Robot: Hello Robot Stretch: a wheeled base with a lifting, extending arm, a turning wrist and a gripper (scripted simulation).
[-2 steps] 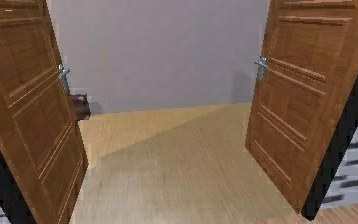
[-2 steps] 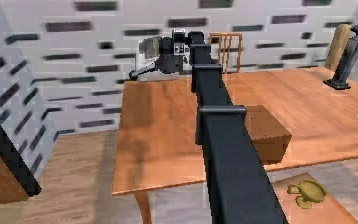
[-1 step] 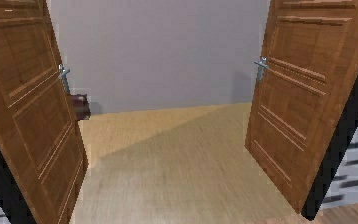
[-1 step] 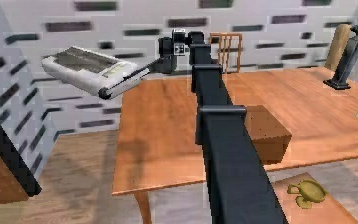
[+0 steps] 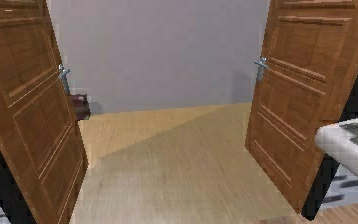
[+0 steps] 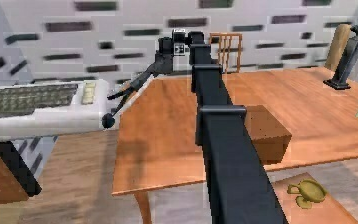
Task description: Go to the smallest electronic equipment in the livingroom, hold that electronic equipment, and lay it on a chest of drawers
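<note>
Grey, key-covered device (image 6: pixel 37 105), taken as the task's electronic equipment, hangs at the far end of the end effector (image 6: pixel 111 106), off the edge of the table (image 6: pixel 167 150) and clear of every surface. The end effector is therefore judged to hold it; its opening cannot be told.

Progress: approach and grasp appear complete. Carrying the device to a chest of drawers and laying it there are left.

Arm side view: the arm (image 6: pixel 222 130) reaches out above the wooden table, which carries a brown box (image 6: pixel 270 133). A chair (image 6: pixel 225 48) and a tall dark ornament (image 6: pixel 341 60) stand farther out, against a white wall (image 6: pixel 87 25) flecked with dark bricks.

Forward view: this adds the way ahead, namely a left door (image 5: pixel 27 110) and a right door (image 5: pixel 307 90), both wooden and standing open. Bare plank floor (image 5: pixel 177 160) lies between them, with a grey wall (image 5: pixel 157 50) beyond. The device's corner (image 5: pixel 353 134) appears again at this view's right edge, near the right door.
</note>
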